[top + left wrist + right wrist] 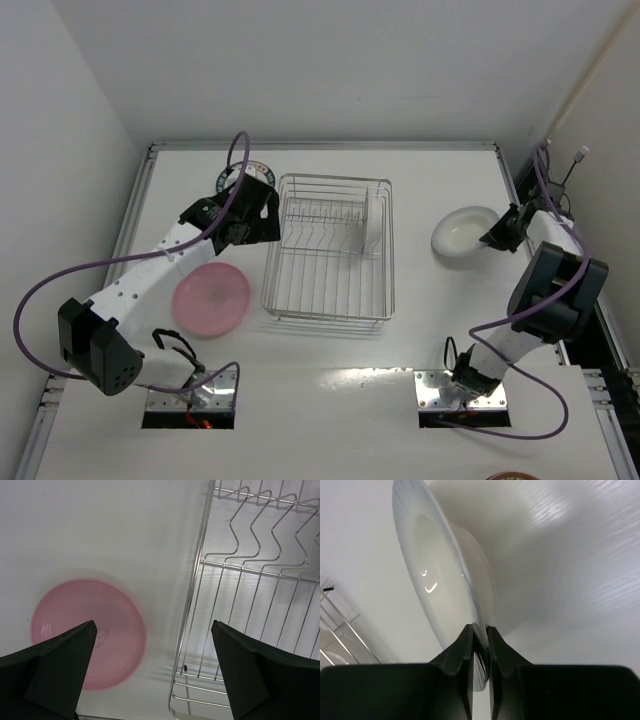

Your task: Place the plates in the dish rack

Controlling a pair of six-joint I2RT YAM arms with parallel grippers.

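right hand: clamped on rim of white plate; plate tilted, right of dish rack. left hand: apart, empty, near pink plate flat on tabletop. risk: thin edge pinch; glazed plate may slip or swing, striking dish rack.

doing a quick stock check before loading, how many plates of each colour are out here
pink plate: 1
plain white plate: 2, one held in the right tool, one on edge in the dish rack
dark-rimmed white plate: 1, partly hidden
total: 4
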